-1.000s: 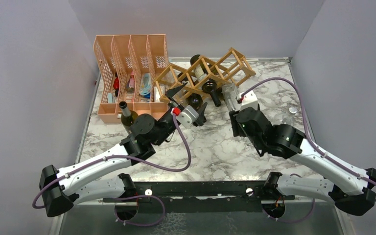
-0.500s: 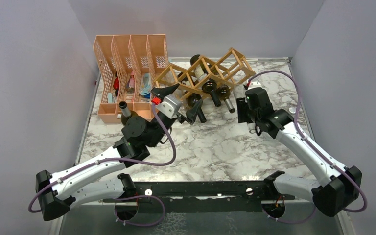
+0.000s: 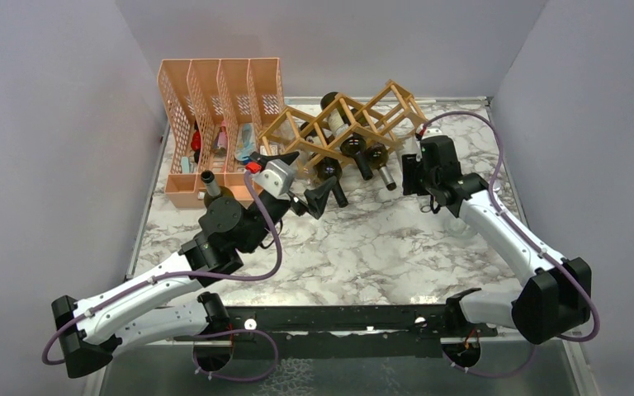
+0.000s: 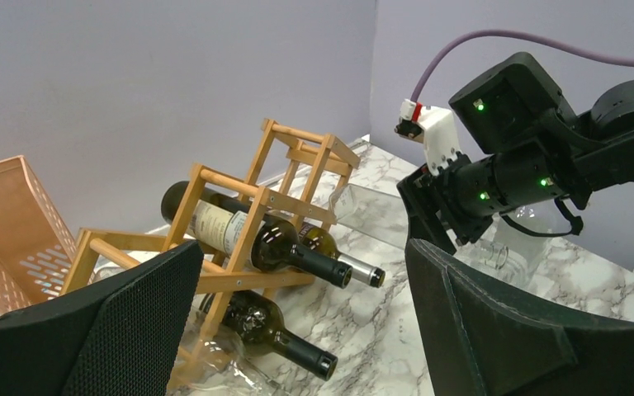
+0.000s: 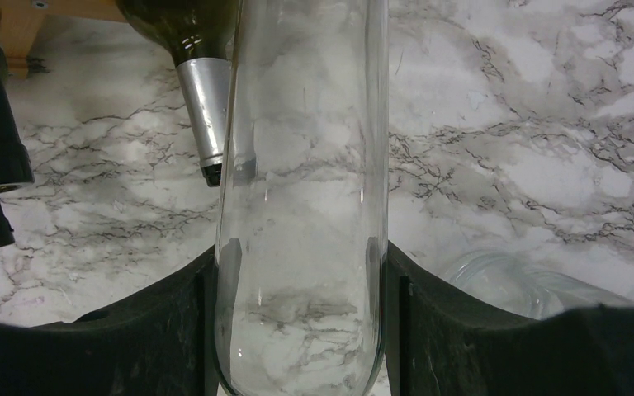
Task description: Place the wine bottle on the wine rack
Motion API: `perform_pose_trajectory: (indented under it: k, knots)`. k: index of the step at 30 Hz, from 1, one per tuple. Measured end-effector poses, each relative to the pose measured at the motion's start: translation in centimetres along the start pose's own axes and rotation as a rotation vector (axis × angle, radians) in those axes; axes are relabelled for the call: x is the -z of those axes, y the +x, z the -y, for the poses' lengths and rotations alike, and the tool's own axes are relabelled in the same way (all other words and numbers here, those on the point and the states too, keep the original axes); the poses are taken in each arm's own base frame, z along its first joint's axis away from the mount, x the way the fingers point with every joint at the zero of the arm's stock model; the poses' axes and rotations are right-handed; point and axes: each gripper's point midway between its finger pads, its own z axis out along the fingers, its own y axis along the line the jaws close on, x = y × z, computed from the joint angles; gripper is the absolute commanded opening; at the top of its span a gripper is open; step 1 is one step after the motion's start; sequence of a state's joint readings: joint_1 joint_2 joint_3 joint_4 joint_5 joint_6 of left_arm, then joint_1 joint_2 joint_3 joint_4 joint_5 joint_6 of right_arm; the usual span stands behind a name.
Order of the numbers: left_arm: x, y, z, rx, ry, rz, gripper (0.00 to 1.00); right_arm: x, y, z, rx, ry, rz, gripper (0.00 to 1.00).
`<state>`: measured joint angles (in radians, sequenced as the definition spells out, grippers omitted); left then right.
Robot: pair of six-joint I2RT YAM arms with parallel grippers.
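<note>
Right pincer [image 5: 301,280] clamping one clear wine bottle [image 5: 305,148] across body, over table [image 3: 363,247], just beside wine rack [image 4: 299,153]; long axis pointing toward rack. Three dark bottles [image 4: 256,239] lying in rack. Left pincer [image 3: 300,177] gaping wide, empty.

An orange perforated file organiser [image 3: 173,91] with four compartments stands at the far left of the white marble tabletop [image 3: 363,247]. Small items sit in it, among them something red [image 3: 196,142] and something bluish [image 3: 245,145]. A dark bottle [image 3: 209,183] stands upright just in front of it. A clear glass vessel [image 5: 537,289] rests on the marble. Plain lilac-grey walls [image 3: 338,41] enclose the table.
</note>
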<state>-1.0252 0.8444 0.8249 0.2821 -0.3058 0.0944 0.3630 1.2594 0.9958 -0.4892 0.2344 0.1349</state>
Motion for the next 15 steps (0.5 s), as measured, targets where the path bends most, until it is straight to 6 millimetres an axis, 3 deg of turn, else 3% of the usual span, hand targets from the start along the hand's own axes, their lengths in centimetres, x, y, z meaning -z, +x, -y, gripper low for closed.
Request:
perform_pose_trajectory:
  k: [15]
  knots:
    - [0.4,0.9,0.0,-0.009,0.003,-0.041,0.99,-1.4,-2.2,0.8,0.001,-0.019,0.062,0.01]
